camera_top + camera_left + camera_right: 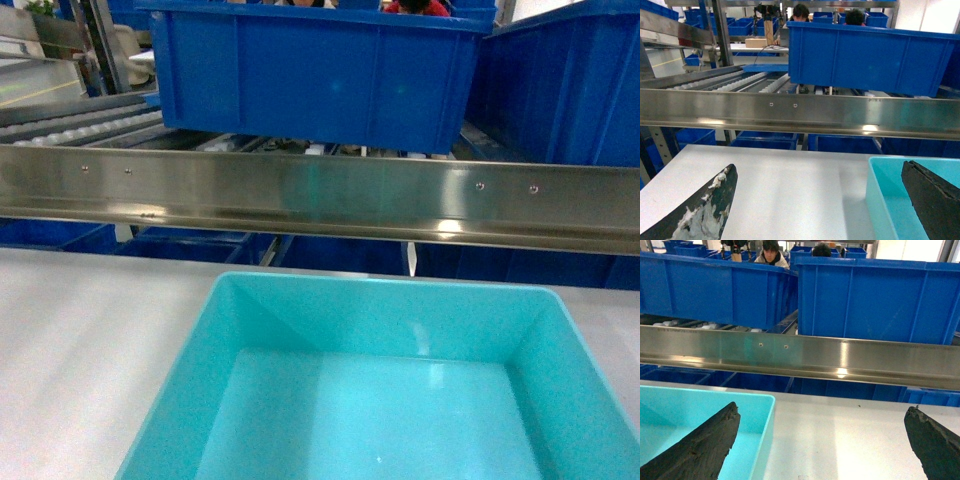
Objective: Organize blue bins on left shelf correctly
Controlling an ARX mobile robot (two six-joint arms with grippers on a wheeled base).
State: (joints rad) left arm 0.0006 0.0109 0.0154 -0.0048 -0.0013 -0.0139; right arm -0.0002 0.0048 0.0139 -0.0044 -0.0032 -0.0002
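One of the blue bins (380,390), a pale turquoise tub, stands empty on the grey table (90,340) just in front of the left shelf (320,200), whose steel front rail crosses every view. In the left wrist view my left gripper (820,166) is open and straddles the bin's (885,205) left wall, with one finger above its inside and the other above the table. My right gripper (823,407) is open too and straddles the right wall of the bin (690,407). Neither gripper holds anything, and neither shows in the head view.
Behind the rail, white roller tracks (80,125) carry a royal-blue crate (320,70), with a second crate (875,300) to its right. More blue crates (770,137) sit on the level under the rail. Two people (771,251) stand beyond the rack.
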